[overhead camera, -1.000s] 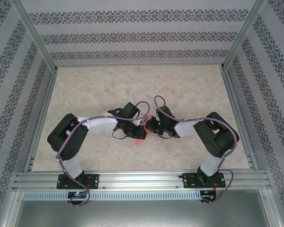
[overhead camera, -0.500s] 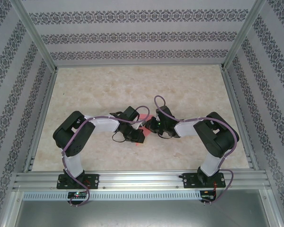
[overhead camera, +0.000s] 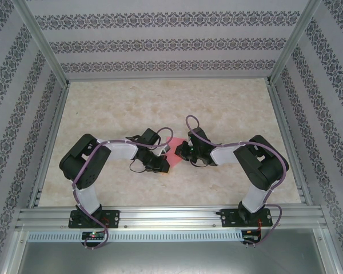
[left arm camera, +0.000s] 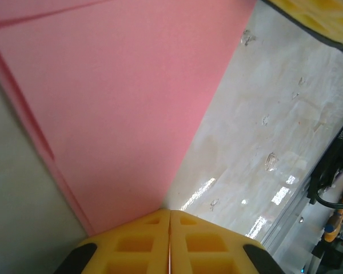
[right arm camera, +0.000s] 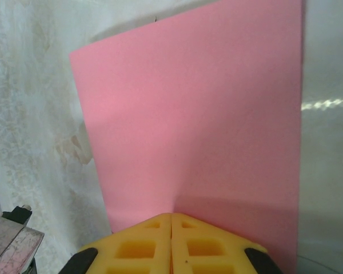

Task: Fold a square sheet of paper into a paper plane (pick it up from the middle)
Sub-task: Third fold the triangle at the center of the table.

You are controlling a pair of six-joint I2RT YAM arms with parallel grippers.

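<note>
Over counter point(overhead camera: 217, 108) | left pincer point(left arm camera: 170, 212) and right pincer point(right arm camera: 171, 216) are pinching pink paper sheet point(right arm camera: 188, 114) | judged light, limp, tearable; hold edges.

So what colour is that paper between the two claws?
Plain pink, no pattern. The paper shows best in the right wrist view.

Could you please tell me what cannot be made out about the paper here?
Left wrist view: the thin pink-red paper sheet runs off the top edge; the left gripper covers its near corner.
Right wrist view: the right gripper covers its lower edge.
Top external view: both grippers hide its shape.
</note>
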